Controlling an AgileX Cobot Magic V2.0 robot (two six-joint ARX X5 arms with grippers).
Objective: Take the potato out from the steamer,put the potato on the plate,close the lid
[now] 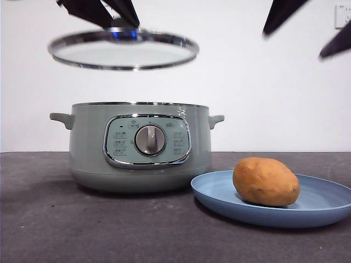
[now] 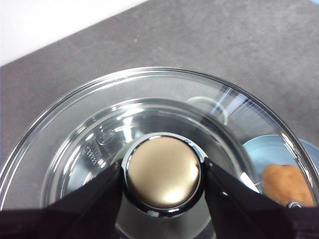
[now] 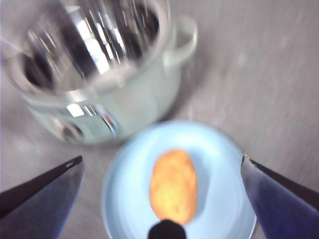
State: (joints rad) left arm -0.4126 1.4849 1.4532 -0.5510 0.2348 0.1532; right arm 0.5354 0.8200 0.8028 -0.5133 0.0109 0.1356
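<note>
Potato (image 1: pixel 266 181) on plate (image 1: pixel 219 194), steamer (image 1: pixel 88 142) open

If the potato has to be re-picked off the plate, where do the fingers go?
Come straight down from above and close across the short width of the potato. It lies flat on its side on the plate, long axis running toward the steamer; the plate's low rim blocks a level side approach.

Clear glass lid (image 1: pixel 123 53) with shiny chrome rim; glossy sage steamer (image 1: pixel 140 145) beside a matt blue plate (image 1: pixel 323 205) at its 4 o'clock; table (image 1: pixel 55 230) grey, matt.
</note>
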